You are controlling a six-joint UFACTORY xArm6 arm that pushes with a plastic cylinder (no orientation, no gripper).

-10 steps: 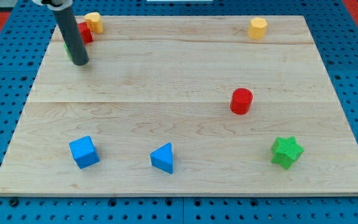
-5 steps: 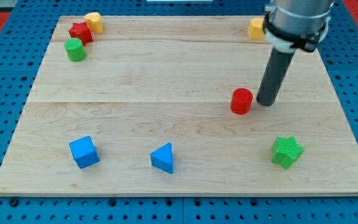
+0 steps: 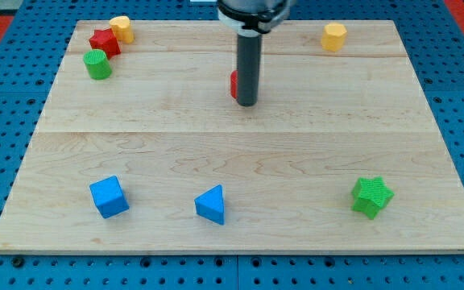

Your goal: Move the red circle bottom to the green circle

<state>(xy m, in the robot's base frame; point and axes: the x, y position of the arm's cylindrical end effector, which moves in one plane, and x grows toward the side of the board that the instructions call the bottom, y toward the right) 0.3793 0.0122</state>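
Pushing the red circle (image 3: pixel 234 84) across the table.
The bare tip (image 3: pixel 247 103), gripping nothing, touches its right side, driving it toward the green circle (image 3: pixel 97 64), top-left.

Bright, even light from overhead. Tabletop (image 3: pixel 240 161) is evenly lit, wood grain crisp, no glare. Shadows are soft and short, tucked under each block; blue cube (image 3: pixel 108 196) and green star (image 3: pixel 371 196) show faint ones. Focus is sharp throughout. Rod (image 3: pixel 248 64) slightly soft-edged. Tabletop edges look straight.
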